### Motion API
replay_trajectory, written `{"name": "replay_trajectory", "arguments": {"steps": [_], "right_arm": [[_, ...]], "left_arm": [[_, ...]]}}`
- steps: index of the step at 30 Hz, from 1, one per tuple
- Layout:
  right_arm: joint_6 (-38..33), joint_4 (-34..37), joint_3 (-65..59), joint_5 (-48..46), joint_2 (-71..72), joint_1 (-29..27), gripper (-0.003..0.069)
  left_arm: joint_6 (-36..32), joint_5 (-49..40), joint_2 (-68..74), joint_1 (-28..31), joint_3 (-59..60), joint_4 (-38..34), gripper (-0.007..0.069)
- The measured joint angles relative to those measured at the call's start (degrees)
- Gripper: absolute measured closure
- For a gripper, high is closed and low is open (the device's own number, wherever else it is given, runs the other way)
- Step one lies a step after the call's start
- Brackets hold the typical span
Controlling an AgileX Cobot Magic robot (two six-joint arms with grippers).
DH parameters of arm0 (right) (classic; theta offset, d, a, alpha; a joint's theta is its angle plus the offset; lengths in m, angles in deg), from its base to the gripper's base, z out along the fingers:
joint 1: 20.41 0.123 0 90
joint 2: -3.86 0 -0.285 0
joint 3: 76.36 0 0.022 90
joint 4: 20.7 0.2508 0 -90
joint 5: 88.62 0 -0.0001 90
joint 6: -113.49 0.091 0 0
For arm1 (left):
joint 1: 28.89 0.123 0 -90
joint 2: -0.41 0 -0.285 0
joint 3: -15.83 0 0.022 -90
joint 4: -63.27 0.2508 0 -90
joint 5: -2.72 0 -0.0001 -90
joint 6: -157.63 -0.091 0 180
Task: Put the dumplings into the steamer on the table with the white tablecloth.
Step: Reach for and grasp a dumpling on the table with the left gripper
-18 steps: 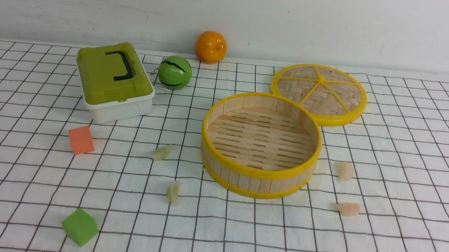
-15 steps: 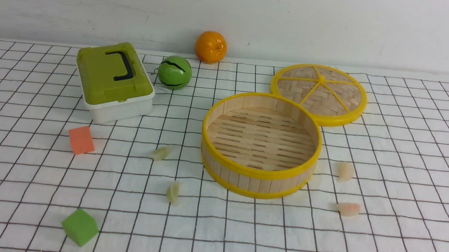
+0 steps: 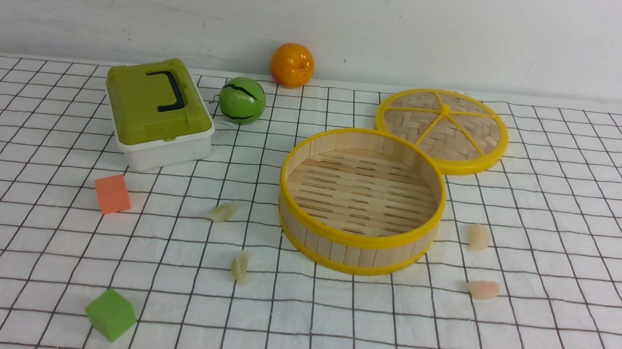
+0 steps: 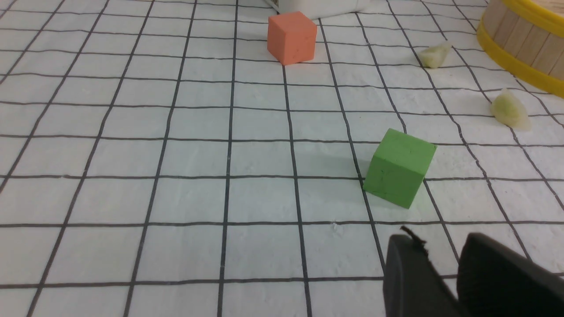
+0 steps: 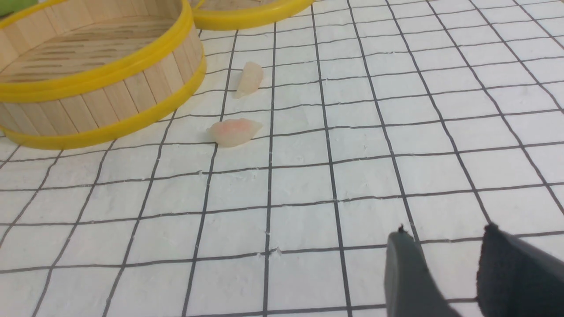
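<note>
1. None of the dumplings is in the steamer. All lie on the checked cloth: green pair left of it, pink pair right.
2. Left gripper is slightly parted and empty, near a green cube. Right gripper is parted wider, also empty.
3. Probably best to come straight down, pinch across the short width, squeeze softly and clear the rim before letting go.
4. Compared with the earlier front views, nothing has shifted.
</note>
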Motion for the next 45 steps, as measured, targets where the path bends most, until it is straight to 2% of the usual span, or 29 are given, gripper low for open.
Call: {"name": "replay_trajectory", "arguments": {"steps": [15, 24, 27, 31, 36, 38, 40, 44, 45], "right_arm": [[0.00, 0.00, 0.00, 0.00, 0.00, 0.00, 0.0419], [0.00, -1.42, 0.00, 0.10, 0.00, 0.00, 0.0419], [0.00, -3.33, -0.06, 0.96, 0.00, 0.00, 0.0419], [0.00, -3.91, -0.60, 9.19, 0.00, 0.00, 0.0419], [0.00, -4.55, -0.60, 27.76, 0.00, 0.00, 0.0419], [0.00, -4.70, -0.60, 31.03, 0.00, 0.00, 0.0419], [0.25, -4.73, -0.60, 38.58, 0.00, 0.00, 0.0419], [4.52, -4.73, -0.60, 47.66, 0.00, 0.00, 0.0419], [6.51, -4.73, -0.60, 49.97, 0.00, 0.00, 0.0419]], "left_arm": [[0.00, 1.28, 0.00, 0.00, 0.00, 0.00, 0.0442], [0.00, 7.51, 0.00, 0.00, 0.00, 0.00, 0.0441], [0.00, 12.56, 0.00, 0.00, 0.00, 0.00, 0.0441], [0.00, 21.94, 0.00, 0.00, 0.00, 0.00, 0.0440], [0.00, 31.22, 0.00, 0.00, 0.00, 0.00, 0.0437], [0.00, 32.64, 0.00, 0.00, 0.00, -0.08, 0.0435], [0.49, 35.96, 0.00, 0.00, 0.00, -0.44, 0.0433], [9.15, 39.32, 0.00, 0.00, 0.00, -4.23, 0.0431], [14.71, 40.09, 0.00, 0.00, 0.00, -7.30, 0.0431]]}}
